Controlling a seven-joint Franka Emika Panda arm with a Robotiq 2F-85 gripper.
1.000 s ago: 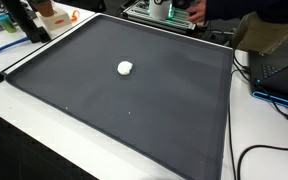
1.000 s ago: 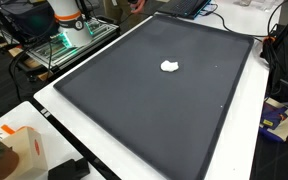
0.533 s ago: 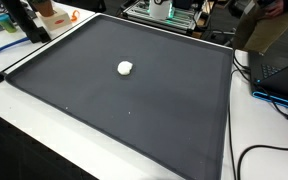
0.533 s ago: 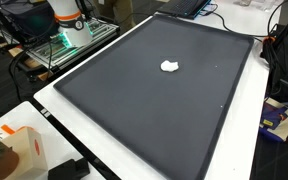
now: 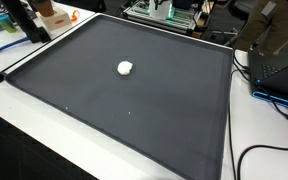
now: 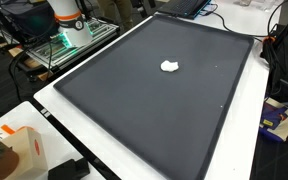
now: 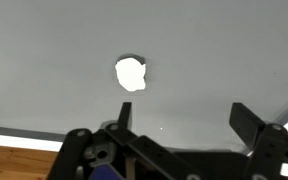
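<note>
Your gripper (image 7: 181, 125) stands with its jaws wide apart at the bottom of the wrist view. The small white lump (image 7: 131, 74) sits upper centre on the dark mat (image 5: 184, 110). Centre the lump between the fingers before lowering.

Big dark-grey flat mat (image 5: 164, 110): matt, fine-textured, prob. rubber or cloth. Small white lump (image 5: 125, 68): matt, soft-looking, crumpled. Black gripper (image 7: 182, 115): matt plastic/metal, hard-edged. Brown strip (image 7: 14, 160): smooth wood grain.
</note>
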